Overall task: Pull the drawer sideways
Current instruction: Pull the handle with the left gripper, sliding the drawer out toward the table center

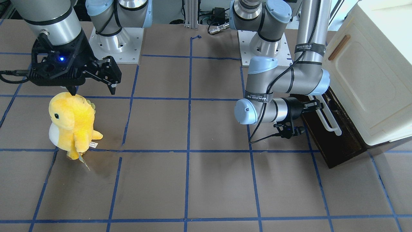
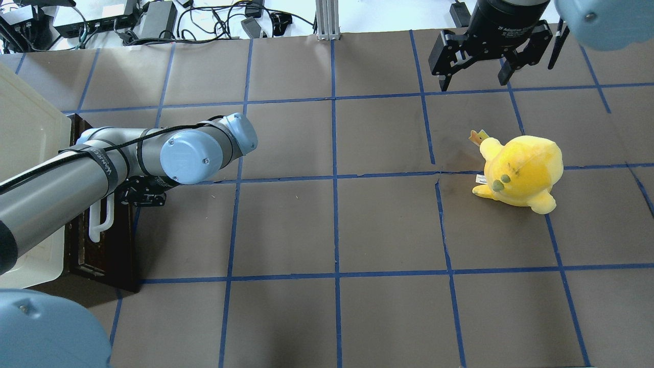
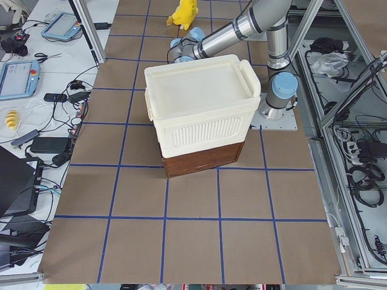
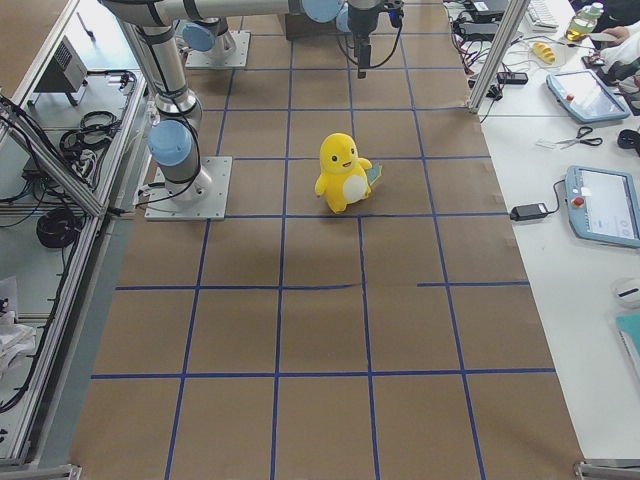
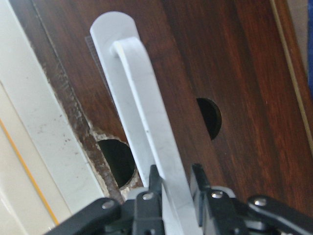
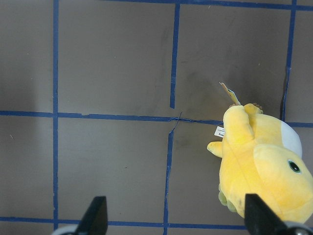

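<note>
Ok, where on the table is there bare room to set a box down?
Bare: the wide middle of the table between the drawer and the yellow plush. Crowded: the drawer front, where the left end effector grips the white handle under the cream cabinet.

Brown desk [image 2: 332,220], gridded with blue tape [image 2: 286,178]: a yellow plush [image 2: 518,171] stands upright at centre right of the overhead view, and a dark wooden drawer [image 2: 115,243] sits at the left edge, well apart from it.
</note>
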Tool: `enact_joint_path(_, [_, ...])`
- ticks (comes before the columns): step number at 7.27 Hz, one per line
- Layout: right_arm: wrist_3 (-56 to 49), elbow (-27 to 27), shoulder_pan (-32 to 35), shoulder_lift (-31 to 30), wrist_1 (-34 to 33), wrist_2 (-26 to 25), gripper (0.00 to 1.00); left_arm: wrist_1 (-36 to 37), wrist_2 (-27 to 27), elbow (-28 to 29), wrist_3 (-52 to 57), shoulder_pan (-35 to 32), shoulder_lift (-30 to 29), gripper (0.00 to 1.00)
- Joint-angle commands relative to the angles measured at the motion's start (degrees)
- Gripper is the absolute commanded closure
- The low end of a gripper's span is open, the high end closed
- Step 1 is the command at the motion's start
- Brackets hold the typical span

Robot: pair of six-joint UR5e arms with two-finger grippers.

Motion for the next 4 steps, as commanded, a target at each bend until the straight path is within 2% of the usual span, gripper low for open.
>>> enact_joint_path(1, [0.0, 0.0, 0.0, 0.0, 0.0, 0.0, 0.0, -0.07, 0.0, -0.02, 0.14, -0.83, -0.05, 0.83])
enact_joint_path(4, [0.0, 0.0, 0.0, 0.0, 0.0, 0.0, 0.0, 0.02, 0.0, -0.02, 0.22, -1.19, -0.05, 0.84])
